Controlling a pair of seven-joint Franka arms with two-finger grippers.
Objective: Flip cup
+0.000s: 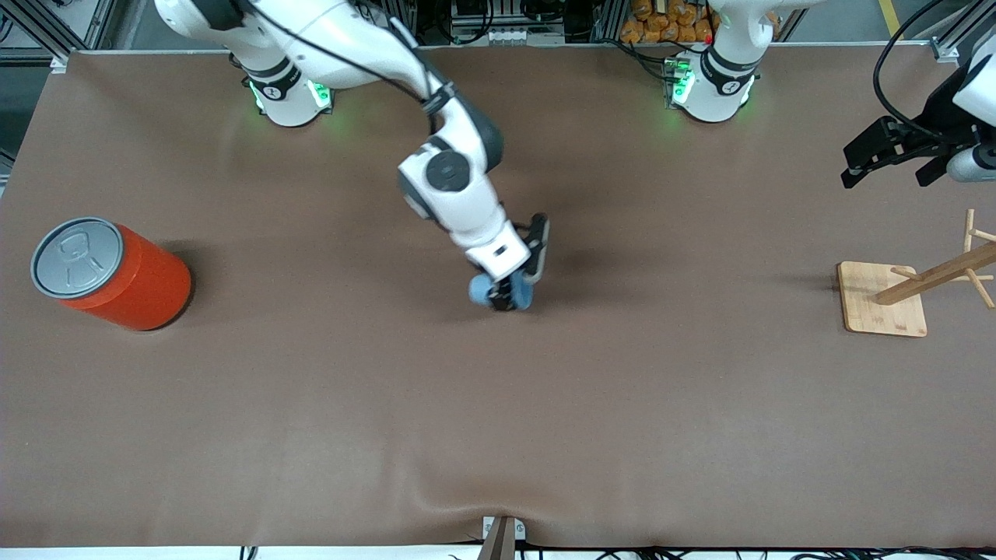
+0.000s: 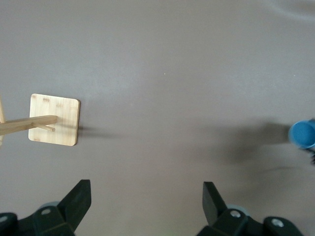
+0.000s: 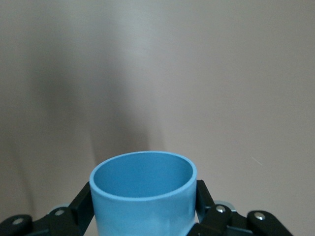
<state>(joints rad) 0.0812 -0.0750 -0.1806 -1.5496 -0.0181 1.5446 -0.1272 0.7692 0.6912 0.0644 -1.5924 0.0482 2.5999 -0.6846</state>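
While the right gripper held the cup mid-surface, jaws clamped on its sides (mouth visible), wrist rotation wanted steadiness, release only once seated. Left gripper: jaws released, waiting near a corner.

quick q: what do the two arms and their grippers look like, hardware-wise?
Both arms are glossy white with dark grey joint sections, and green lights glow at their bases. A black cable runs along the right arm's upper links. The right gripper has a white body with black jaws; the left gripper is black with wedge-shaped jaws, grey screw heads at their roots, and a black cable looping above it.
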